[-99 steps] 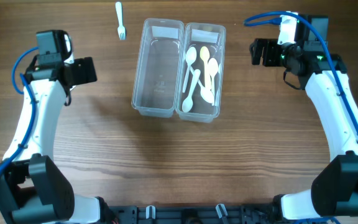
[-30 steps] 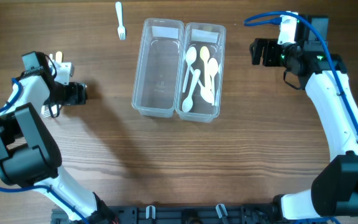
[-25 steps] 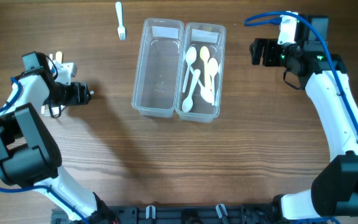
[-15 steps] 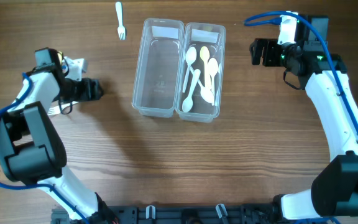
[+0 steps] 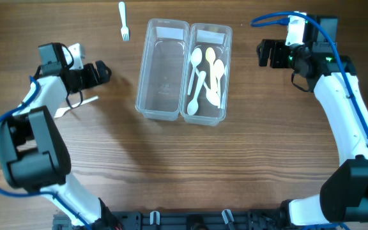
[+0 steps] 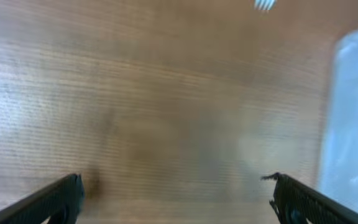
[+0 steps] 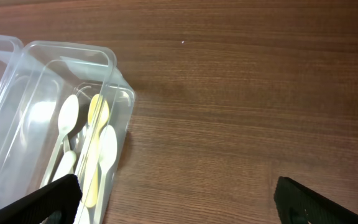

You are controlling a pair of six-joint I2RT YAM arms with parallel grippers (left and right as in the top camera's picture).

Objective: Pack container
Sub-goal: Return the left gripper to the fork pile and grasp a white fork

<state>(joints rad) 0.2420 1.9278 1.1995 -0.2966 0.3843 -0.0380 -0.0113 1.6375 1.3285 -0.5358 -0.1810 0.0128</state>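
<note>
Container (image 5: 163,73) sits at the middle of the table (image 5: 171,166), far side: two clear bins touching side by side. The left bin is bare; the right bin (image 5: 226,38) holds a heap of pale spoons (image 5: 204,76). One white fork (image 5: 123,29) lies beyond the left bin's far corner. A second white utensil (image 5: 82,103), probably a fork too, lies beside the left arm.

The left gripper (image 5: 105,72) hangs between those two pieces, fingers spread wide with nothing in them. Its own view is blurred, but it shows tines at the top edge and a bin wall to the right. The right gripper (image 5: 260,54) waits just past the right bin, also spread and empty.

The step looks like fetching a fork for the bare bin. A flat, thin handle on wood needs the fingers to come straight down astride it, tips nearly brushing the table, closing across the handle and not along it. Then lay it lengthwise in the bin.

The table is brown wood grain, level. No room shows beyond it.
</note>
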